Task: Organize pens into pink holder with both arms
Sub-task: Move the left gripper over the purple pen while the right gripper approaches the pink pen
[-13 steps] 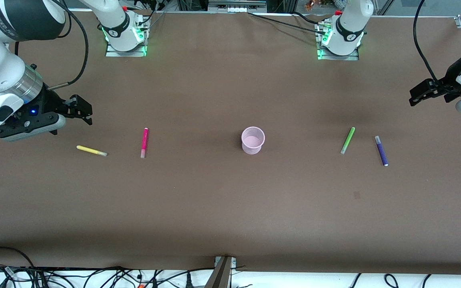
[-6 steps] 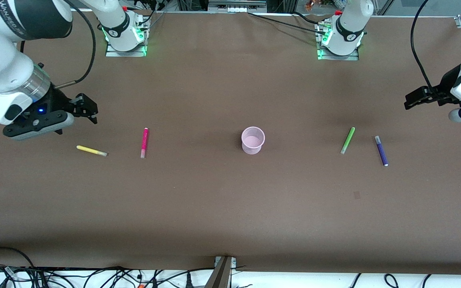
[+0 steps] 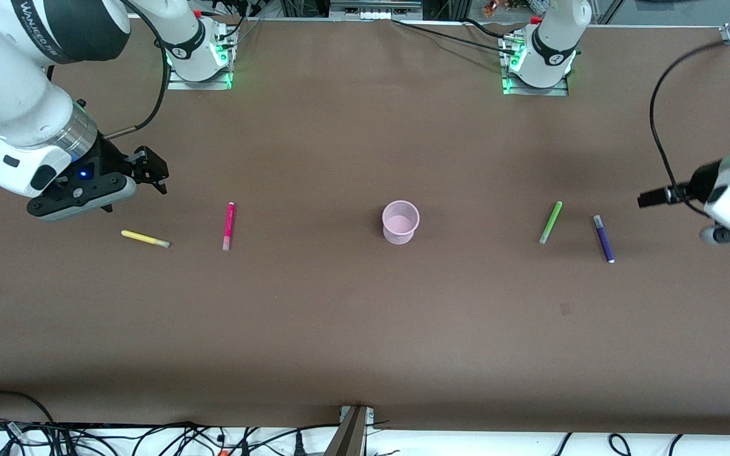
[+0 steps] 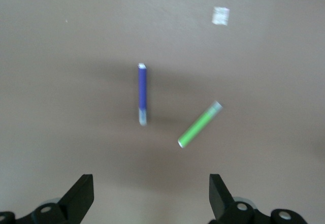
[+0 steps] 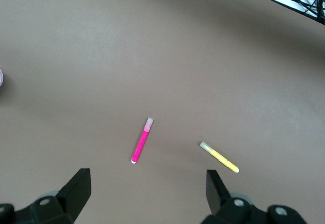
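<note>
The pink holder (image 3: 400,221) stands upright mid-table. The magenta pen (image 3: 229,225) and the yellow pen (image 3: 144,239) lie toward the right arm's end; both show in the right wrist view, magenta (image 5: 141,140) and yellow (image 5: 219,157). The green pen (image 3: 550,222) and the purple pen (image 3: 604,238) lie toward the left arm's end, and show in the left wrist view, green (image 4: 199,125) and purple (image 4: 142,93). My right gripper (image 3: 153,171) is open and empty in the air over bare table by the yellow pen. My left gripper (image 3: 650,199) is open and empty, over bare table by the purple pen.
The brown table (image 3: 365,329) has wide bare surface nearer the front camera. Cables (image 3: 149,437) lie along the table's near edge. The two green-lit arm bases (image 3: 199,57) (image 3: 536,63) stand at the back edge. A small pale mark (image 3: 565,308) is on the table.
My right gripper has moved toward the table's middle, closer to the magenta pen. My left gripper has moved down toward the purple pen. The pens and holder have not moved.
</note>
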You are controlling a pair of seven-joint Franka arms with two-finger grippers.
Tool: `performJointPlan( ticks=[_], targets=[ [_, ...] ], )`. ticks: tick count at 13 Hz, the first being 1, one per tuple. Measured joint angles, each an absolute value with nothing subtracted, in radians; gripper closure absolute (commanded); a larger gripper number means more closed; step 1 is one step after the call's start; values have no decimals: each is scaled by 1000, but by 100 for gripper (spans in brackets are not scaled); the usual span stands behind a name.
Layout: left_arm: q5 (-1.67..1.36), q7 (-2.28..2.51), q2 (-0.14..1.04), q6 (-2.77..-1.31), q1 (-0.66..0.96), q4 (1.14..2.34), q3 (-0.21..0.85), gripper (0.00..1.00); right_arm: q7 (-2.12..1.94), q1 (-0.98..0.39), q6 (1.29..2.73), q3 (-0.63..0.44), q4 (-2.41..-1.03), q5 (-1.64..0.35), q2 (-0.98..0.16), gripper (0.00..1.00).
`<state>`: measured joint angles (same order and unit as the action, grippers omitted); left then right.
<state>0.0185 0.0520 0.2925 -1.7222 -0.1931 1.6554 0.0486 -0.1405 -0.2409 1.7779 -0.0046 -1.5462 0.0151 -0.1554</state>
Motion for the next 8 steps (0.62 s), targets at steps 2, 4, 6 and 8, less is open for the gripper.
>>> performJointPlan(
  ticks=[2, 4, 6, 8],
  targets=[
    [19, 9, 395, -1868, -229, 1690, 48, 0, -140, -241, 1785, -5, -1547, 15, -164, 0],
    [28, -3, 457, -2085, -235, 1781, 49, 0, -140, -241, 1788, -5, -1549, 15, -174, 0],
    [77, -5, 482, -2247, -234, 1872, 51, 0, -141, -240, 1788, -5, -1556, 15, -199, 0],
    [93, -7, 486, -2310, -234, 1933, 51, 0, -141, -238, 1789, -7, -1564, 15, -256, 0]
  ],
)
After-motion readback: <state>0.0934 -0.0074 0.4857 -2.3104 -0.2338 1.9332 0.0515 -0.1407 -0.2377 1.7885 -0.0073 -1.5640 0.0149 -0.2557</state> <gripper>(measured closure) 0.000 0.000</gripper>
